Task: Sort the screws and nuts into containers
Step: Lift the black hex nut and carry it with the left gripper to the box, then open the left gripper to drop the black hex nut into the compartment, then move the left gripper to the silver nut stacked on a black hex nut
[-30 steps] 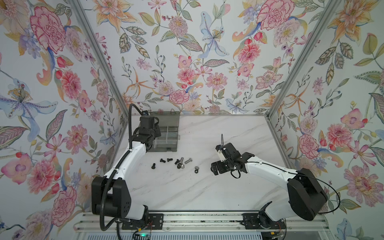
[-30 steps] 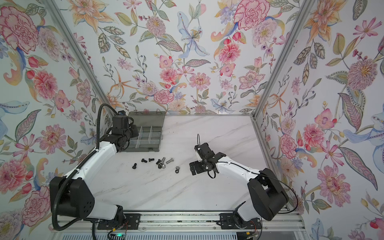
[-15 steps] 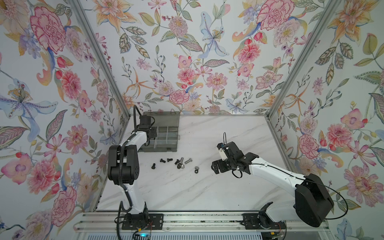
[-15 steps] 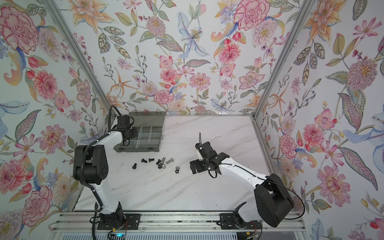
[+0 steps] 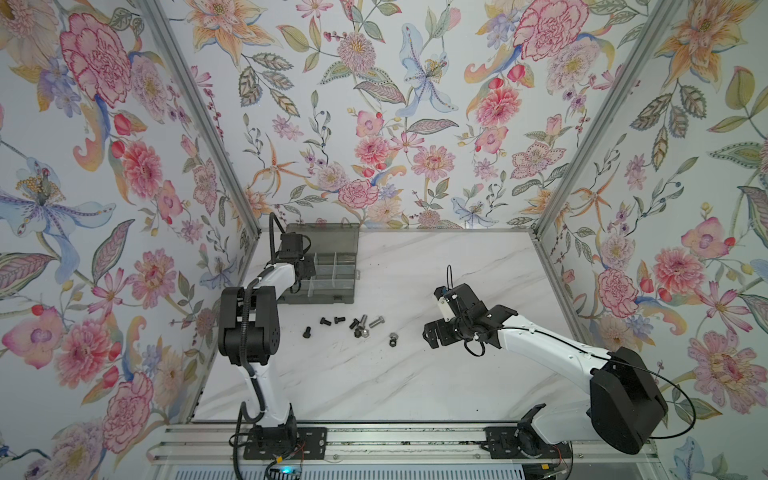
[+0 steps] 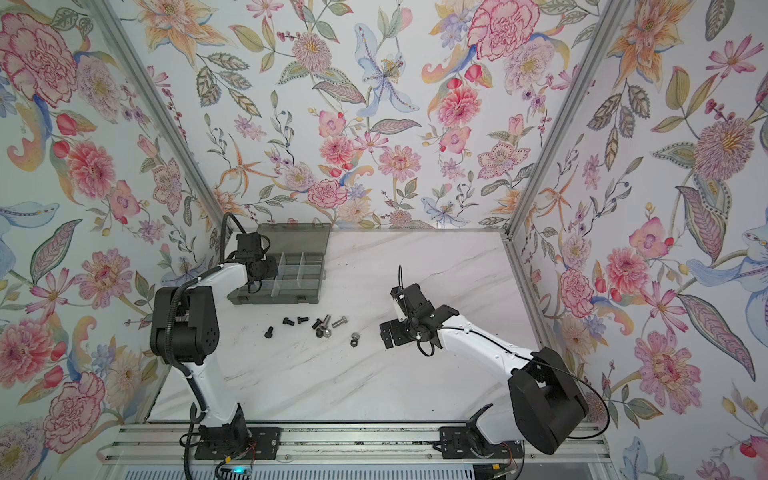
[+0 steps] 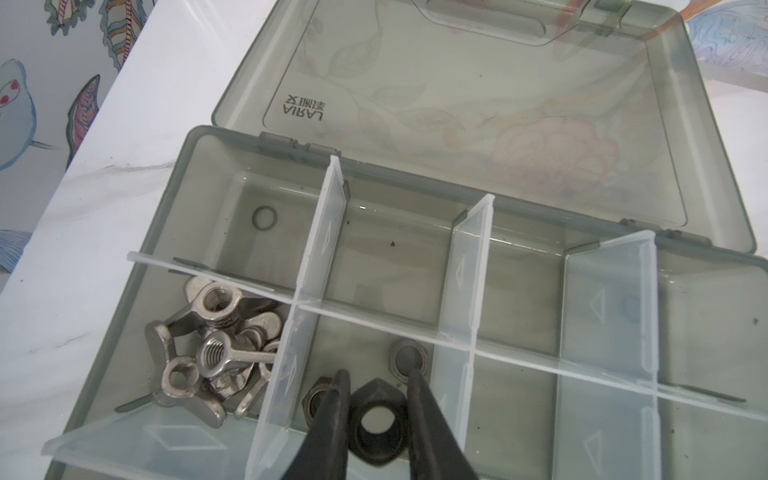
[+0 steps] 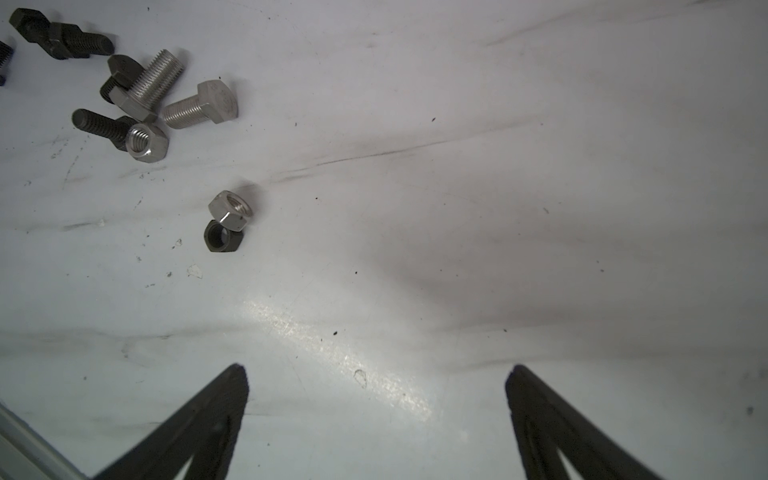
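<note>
Black, a hex nut is flanked by the narrowly parted fingertips of the left gripper in the near row of the smoky-grey organiser box, which is set at the table's far left. Whether it is pinched cannot be told. Silver wing nuts are heaped in the cell just left. The right gripper is held spread wide over the table, right of the loose screws and two touching nuts.

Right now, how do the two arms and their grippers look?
Both have white links and bulky black joints: left arm, right arm. A black cable runs along each. The left gripper and right gripper are black, with slim fingers tapering to points.
</note>
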### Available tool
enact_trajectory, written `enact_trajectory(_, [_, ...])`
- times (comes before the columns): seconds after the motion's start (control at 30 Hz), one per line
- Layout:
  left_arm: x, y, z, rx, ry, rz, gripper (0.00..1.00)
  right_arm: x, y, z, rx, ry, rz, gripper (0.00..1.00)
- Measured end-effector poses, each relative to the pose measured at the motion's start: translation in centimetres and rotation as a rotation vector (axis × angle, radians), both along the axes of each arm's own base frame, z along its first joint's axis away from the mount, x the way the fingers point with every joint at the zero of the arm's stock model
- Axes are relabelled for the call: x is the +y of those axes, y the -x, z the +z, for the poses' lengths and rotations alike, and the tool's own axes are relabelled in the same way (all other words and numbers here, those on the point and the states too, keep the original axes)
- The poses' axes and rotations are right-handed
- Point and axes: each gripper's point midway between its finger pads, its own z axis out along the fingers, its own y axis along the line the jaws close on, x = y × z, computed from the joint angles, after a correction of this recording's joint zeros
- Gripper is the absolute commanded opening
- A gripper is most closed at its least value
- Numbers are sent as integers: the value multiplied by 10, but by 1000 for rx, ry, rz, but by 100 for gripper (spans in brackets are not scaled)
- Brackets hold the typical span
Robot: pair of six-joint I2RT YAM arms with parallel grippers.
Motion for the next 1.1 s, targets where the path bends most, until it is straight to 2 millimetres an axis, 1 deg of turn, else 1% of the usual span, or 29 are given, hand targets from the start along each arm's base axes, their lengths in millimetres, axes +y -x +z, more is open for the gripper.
enact_trajectory(0.17, [1, -1, 1, -4, 1, 3, 46, 0, 0, 0, 0, 0, 0, 99])
enact_trajectory(0.33, [1, -1, 1, -4, 2, 2, 47, 0, 0, 0, -1, 0, -1, 99])
enact_trajectory(0.4, [0, 0, 4, -12, 5, -1, 50, 0, 0, 1, -5, -1, -2, 99])
enact_trajectory(0.5, [-8, 8, 14, -31, 21, -19, 53, 0, 0, 3, -9, -4, -2, 99])
enact_trajectory(0.6, [-16, 18, 35, -66, 25, -39, 54, -1, 0, 4, -10, -5, -2, 99])
enact_trajectory(0.7, [-34, 32, 54, -100, 27, -77, 55, -1, 0, 5, -13, -7, -2, 99])
enact_trajectory(0.8, [-66, 51, 61, -112, 31, -146, 56, -1, 0, 6, -14, -8, -2, 99])
enact_trajectory(0.87, [-91, 68, 58, -103, 40, -201, 58, -1, 0, 5, -15, -7, -3, 99])
enact_trajectory(0.97, [-130, 98, 46, -86, 77, -277, 58, -2, -1, 5, -18, -2, -6, 99])
enact_trajectory(1.03, [-152, 120, 37, -71, 111, -321, 58, -4, -2, 5, -17, -2, -13, 99])
enact_trajectory(1.1, [-168, 137, 29, -55, 133, -348, 58, -8, -6, 5, -18, -1, -29, 99])
